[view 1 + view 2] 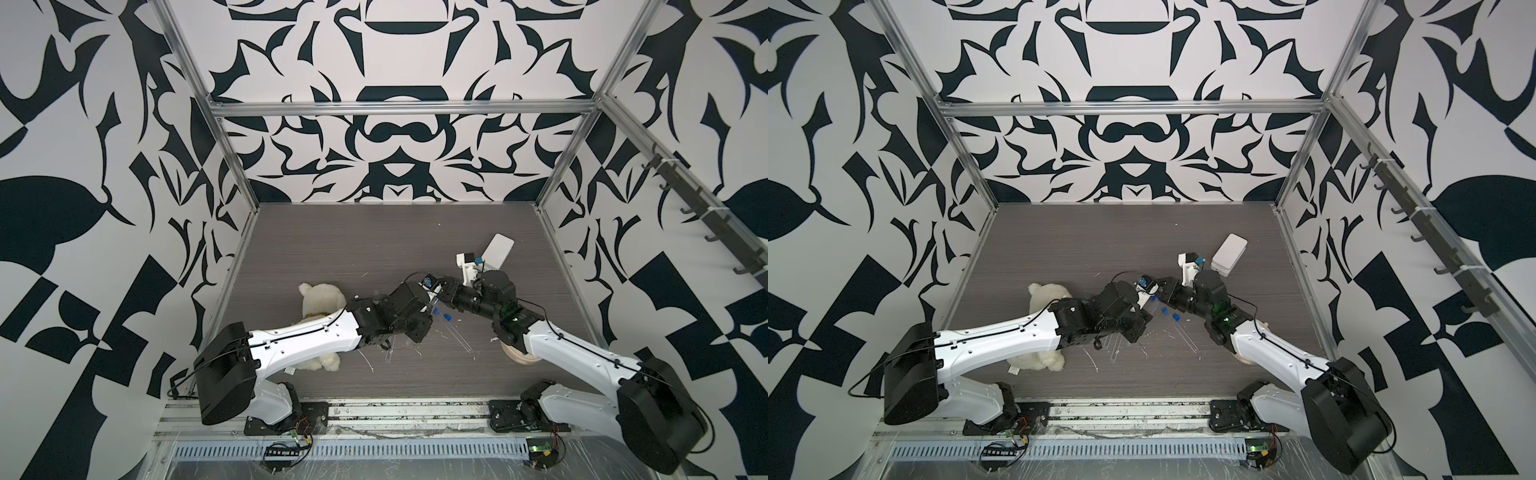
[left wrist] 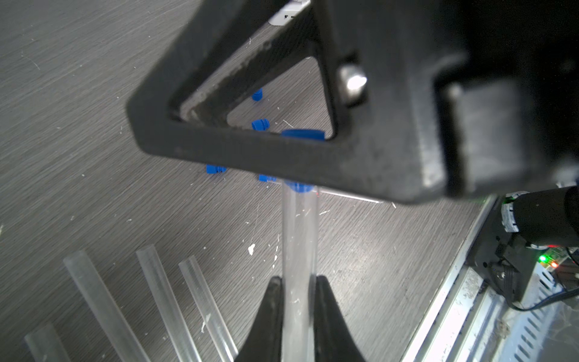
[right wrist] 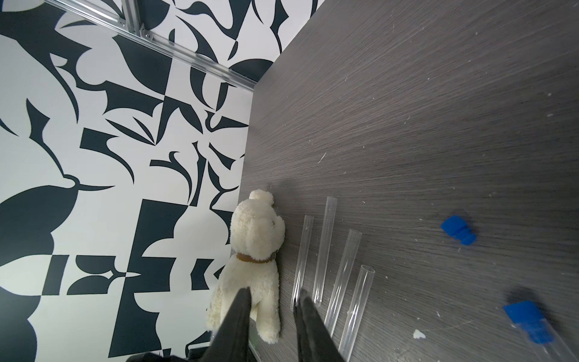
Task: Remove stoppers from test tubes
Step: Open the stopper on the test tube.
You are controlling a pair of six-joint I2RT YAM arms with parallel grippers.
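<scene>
While scanning from the left, note first the fluffy cream plush dog [image 3: 250, 260], lying by the wall, probably kept clear of the work; just beside it, four thin clear test tubes [image 3: 343, 275], smooth and open-mouthed, in a row on the grey grained surface [image 3: 407, 125], seemingly the finished ones; then the left gripper [image 2: 297, 279], clenched around a fifth tube [image 2: 299, 238] to keep it steady, blue stopper [image 2: 299, 187] on its far end; on that stopper the right gripper [image 3: 274, 291], jaws closed around it, likely placed for pulling; near it, stubby ribbed stoppers [image 3: 459, 235] lying loose.
</scene>
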